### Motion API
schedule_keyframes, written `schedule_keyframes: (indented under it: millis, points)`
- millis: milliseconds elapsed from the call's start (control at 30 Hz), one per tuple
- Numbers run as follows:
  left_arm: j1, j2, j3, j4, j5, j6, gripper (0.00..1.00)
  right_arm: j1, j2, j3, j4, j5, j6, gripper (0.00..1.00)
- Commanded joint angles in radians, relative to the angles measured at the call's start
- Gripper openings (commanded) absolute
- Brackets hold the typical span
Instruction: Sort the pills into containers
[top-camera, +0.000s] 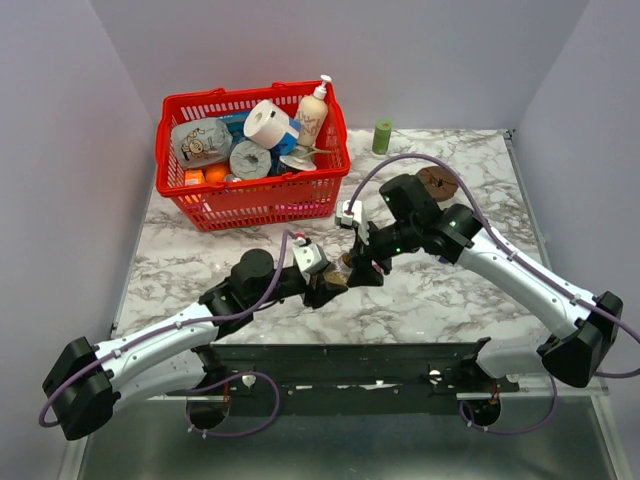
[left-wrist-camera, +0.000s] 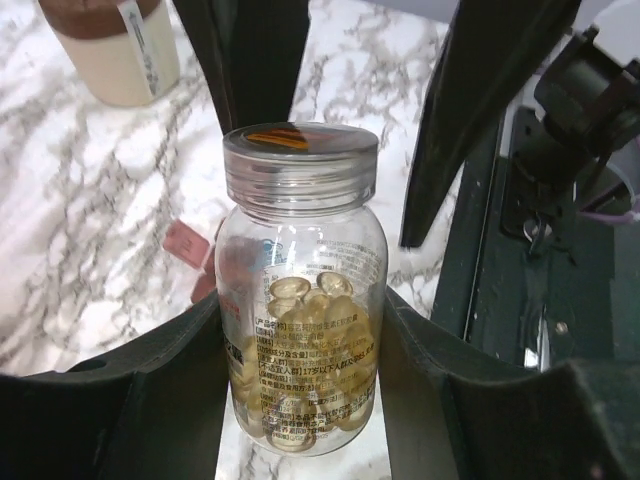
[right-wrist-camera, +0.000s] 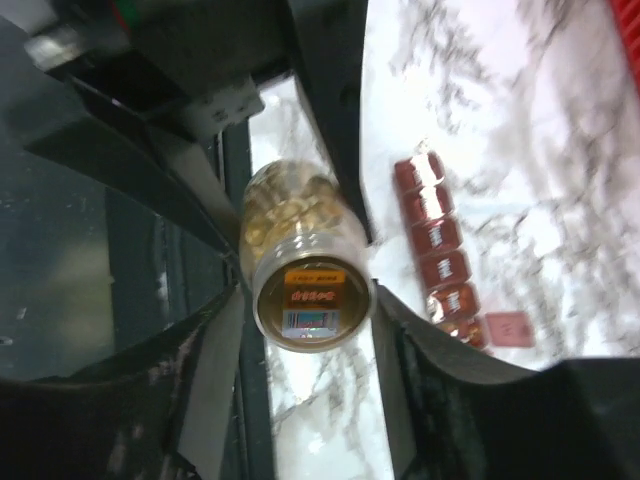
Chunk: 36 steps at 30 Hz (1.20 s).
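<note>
Left pincer (left-wrist-camera: 300, 345) grips a clear bottle (left-wrist-camera: 300, 235) over marbled table (top-camera: 200, 255), grey walls (top-camera: 420, 50) around.

The top camera sits above and behind the arms and looks down on the whole marble table (top-camera: 450, 290), far enough back to take in the red basket (top-camera: 250, 200). The left wrist camera faces the side of a clear bottle (left-wrist-camera: 300, 330) from very near. The right wrist camera looks onto that bottle's cap (right-wrist-camera: 312, 300), equally near, with the pill strip (right-wrist-camera: 440, 250) beside it. All three views share the bottle and the marble.
</note>
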Motion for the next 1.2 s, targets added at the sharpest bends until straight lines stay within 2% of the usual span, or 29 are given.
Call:
schedule_keyframes:
  millis: [0,133,233,300,333,367,433,467,567,767,1167]
  points:
    - [0.007,-0.008,0.014,0.141,-0.033,0.018,0.00,0.002,0.005,0.017,-0.060,-0.003,0.110,0.73]
    - [0.012,-0.012,0.017,0.055,0.050,0.053,0.00,-0.047,-0.018,0.144,-0.080,-0.077,0.052,0.88]
    - [0.012,-0.035,0.033,-0.025,0.096,0.078,0.00,-0.091,-0.034,0.239,-0.156,-0.161,-0.069,0.98]
    - [0.014,-0.047,0.040,-0.058,0.140,0.078,0.00,-0.094,-0.046,0.264,-0.209,-0.197,-0.237,1.00]
    - [0.015,-0.058,0.042,-0.065,0.166,0.105,0.00,-0.094,-0.060,0.266,-0.306,-0.274,-0.327,1.00]
    - [0.017,-0.060,0.043,-0.069,0.189,0.109,0.00,-0.094,-0.072,0.259,-0.377,-0.318,-0.617,1.00]
    - [0.018,-0.049,0.057,-0.083,0.310,0.109,0.00,-0.094,-0.094,0.204,-0.561,-0.390,-0.953,1.00]
    - [0.018,-0.043,0.071,-0.089,0.347,0.110,0.00,-0.094,-0.080,0.204,-0.572,-0.398,-1.067,1.00]
    - [0.018,-0.029,0.071,-0.063,0.452,0.086,0.00,-0.088,-0.016,0.241,-0.624,-0.451,-1.153,1.00]
    - [0.018,-0.003,0.085,-0.051,0.455,0.086,0.00,-0.021,0.001,0.204,-0.542,-0.436,-1.071,0.98]
    - [0.026,0.022,0.063,0.110,0.430,-0.025,0.00,0.036,-0.026,0.097,-0.421,-0.318,-0.979,0.80]
